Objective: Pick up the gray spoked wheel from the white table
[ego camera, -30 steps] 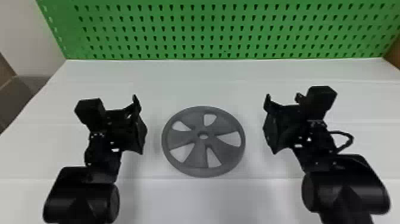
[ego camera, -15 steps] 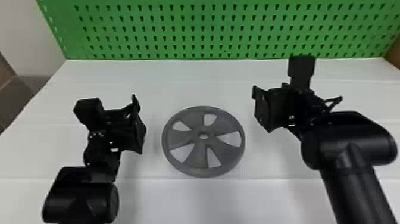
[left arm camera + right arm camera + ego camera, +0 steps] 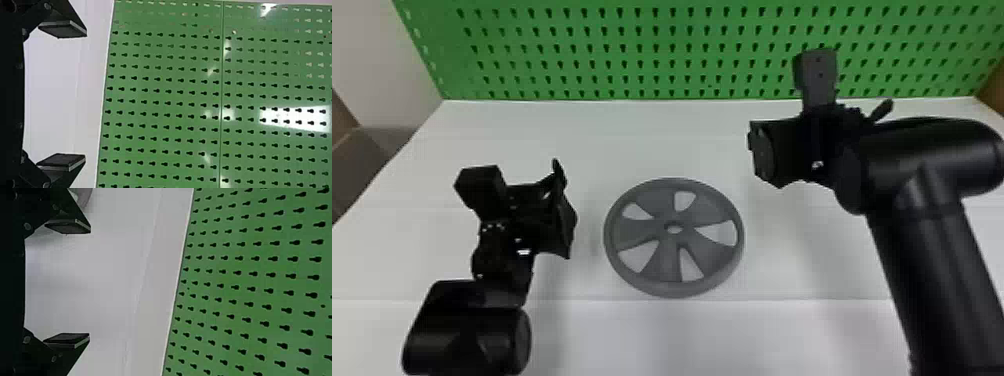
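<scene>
Your wheel (image 3: 664, 260) lies flat on the table (image 3: 612, 340), between your two arms and well apart from the green board (image 3: 672, 55). Your left gripper (image 3: 83, 95) is the nearer one in the head view, just beside the wheel's left rim without touching it. Your right gripper (image 3: 90, 282) sits beyond the right rim, farther towards the board, with a wider gap to the wheel. Both pairs of jaws stand wide apart, and you have nothing between either pair.

In the right wrist view, a piece of the rim shows past one finger, outside the gap, so the wheel is off to that gripper's left side rather than ahead of it. Both wrist cameras look out at the board, so you probably need to turn the jaws down and inward before closing.

The wheel is round, with no long axis to line up with; what counts is bringing one finger to each side of the rim or a spoke. Come in too flat and you could push the wheel along the table instead of gripping it.
</scene>
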Controlling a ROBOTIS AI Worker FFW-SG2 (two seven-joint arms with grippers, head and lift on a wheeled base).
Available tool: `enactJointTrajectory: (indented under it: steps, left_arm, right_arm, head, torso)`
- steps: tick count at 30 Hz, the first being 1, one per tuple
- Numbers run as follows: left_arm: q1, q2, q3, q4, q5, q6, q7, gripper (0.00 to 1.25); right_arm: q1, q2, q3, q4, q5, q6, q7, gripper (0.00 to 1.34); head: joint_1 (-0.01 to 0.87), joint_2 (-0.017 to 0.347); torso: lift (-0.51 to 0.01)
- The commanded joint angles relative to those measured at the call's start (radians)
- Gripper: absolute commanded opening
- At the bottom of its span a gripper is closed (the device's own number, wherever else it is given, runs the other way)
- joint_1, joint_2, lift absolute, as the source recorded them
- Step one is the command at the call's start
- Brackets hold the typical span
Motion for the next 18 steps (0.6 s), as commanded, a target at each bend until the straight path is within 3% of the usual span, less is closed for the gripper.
enactJointTrajectory:
  steps: [1, 10, 18]
  left_arm:
    - [-0.003, 0.0, -0.001, 0.0, -0.003, 0.002, 0.0, 1.09]
    - [-0.009, 0.0, -0.009, 0.0, -0.012, 0.008, 0.002, 1.09]
    - [-0.011, 0.002, -0.015, 0.0, -0.024, 0.017, 0.0, 1.09]
  right_arm:
    - [-0.096, -0.021, 0.016, 0.061, -0.085, 0.115, -0.002, 1.03]
    - [-0.251, -0.033, 0.022, 0.253, -0.23, 0.246, -0.002, 1.03]
    - [-0.348, -0.041, 0.068, 0.395, -0.246, 0.283, -0.003, 1.03]
  head:
    - [0.773, 0.066]
    - [0.773, 0.066]
    - [0.773, 0.066]
  torso:
    - [-0.081]
    - [-0.081]
    - [-0.081]
